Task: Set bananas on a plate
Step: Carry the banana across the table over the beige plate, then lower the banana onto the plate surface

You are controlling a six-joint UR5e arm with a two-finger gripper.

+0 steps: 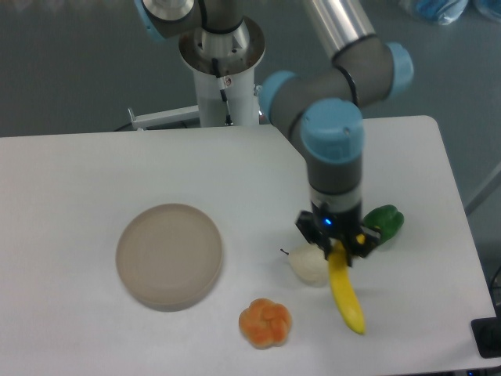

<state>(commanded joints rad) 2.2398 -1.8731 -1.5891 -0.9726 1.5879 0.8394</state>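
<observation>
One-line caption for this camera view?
Gripper closed on the banana beside a pear; plate empty.

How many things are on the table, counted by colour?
Yellow: 0, banana in the gripper
Orange: 1, lobed fruit
Whitish: 1, pear
Green: 1, pepper
Beige: 1, plate
Total: 4
</observation>
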